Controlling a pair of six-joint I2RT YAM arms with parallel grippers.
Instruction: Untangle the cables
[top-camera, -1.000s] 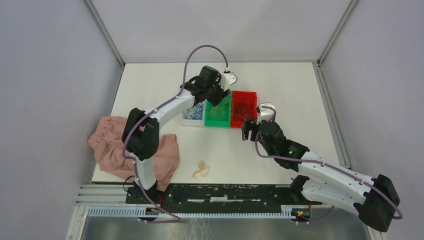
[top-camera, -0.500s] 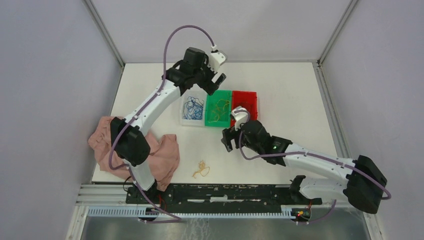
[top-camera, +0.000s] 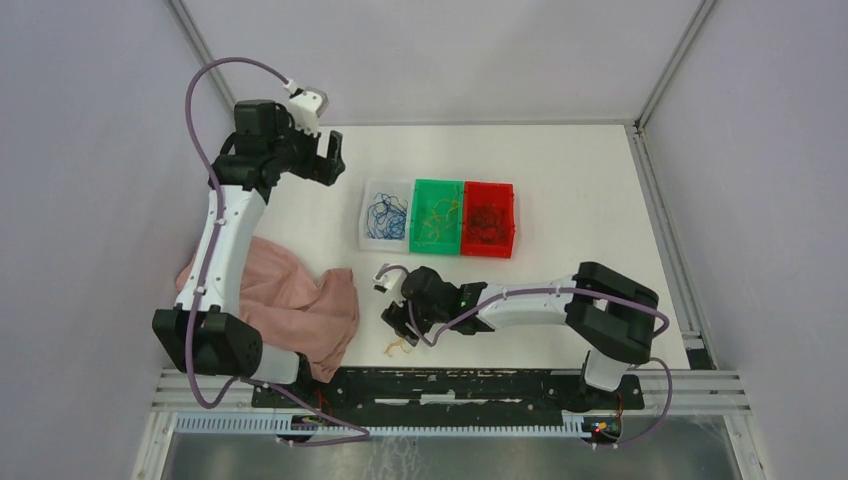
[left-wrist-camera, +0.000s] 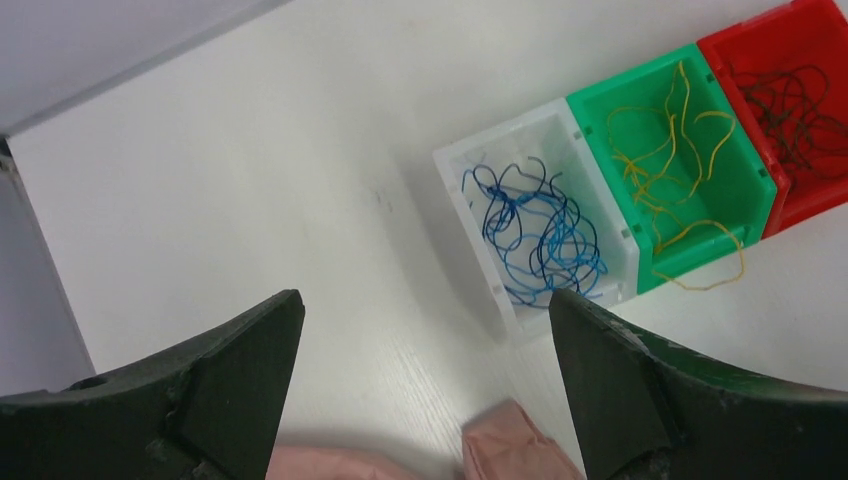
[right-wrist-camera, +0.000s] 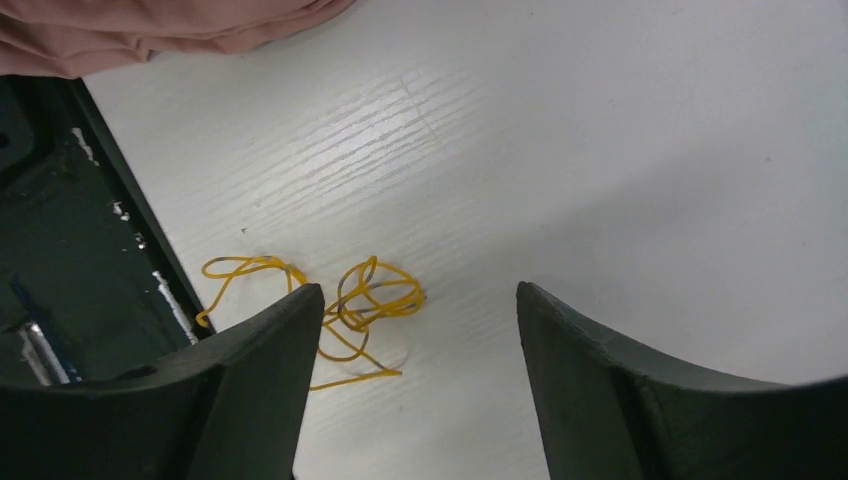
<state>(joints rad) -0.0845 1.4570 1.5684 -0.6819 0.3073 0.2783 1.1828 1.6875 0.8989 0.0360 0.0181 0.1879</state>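
A small tangle of yellow-orange cables (top-camera: 400, 343) lies on the white table near its front edge; it also shows in the right wrist view (right-wrist-camera: 350, 305). My right gripper (top-camera: 395, 318) hangs open and empty just above it, the tangle by its left finger (right-wrist-camera: 418, 292). Blue cables (top-camera: 385, 215) lie in a clear bin (left-wrist-camera: 540, 230), yellow ones in a green bin (top-camera: 437, 217), dark ones in a red bin (top-camera: 487, 218). My left gripper (top-camera: 330, 160) is open and empty, raised at the far left, away from the bins (left-wrist-camera: 425, 300).
A pink cloth (top-camera: 290, 305) lies bunched at the near left of the table. A black rail (top-camera: 450, 385) runs along the front edge, close to the yellow tangle. One yellow wire (left-wrist-camera: 715, 275) hangs over the green bin's front wall.
My left arm rose from the green bin and swung to the far left, open. My right arm swung from beside the red bin down to the yellow tangle at the front.
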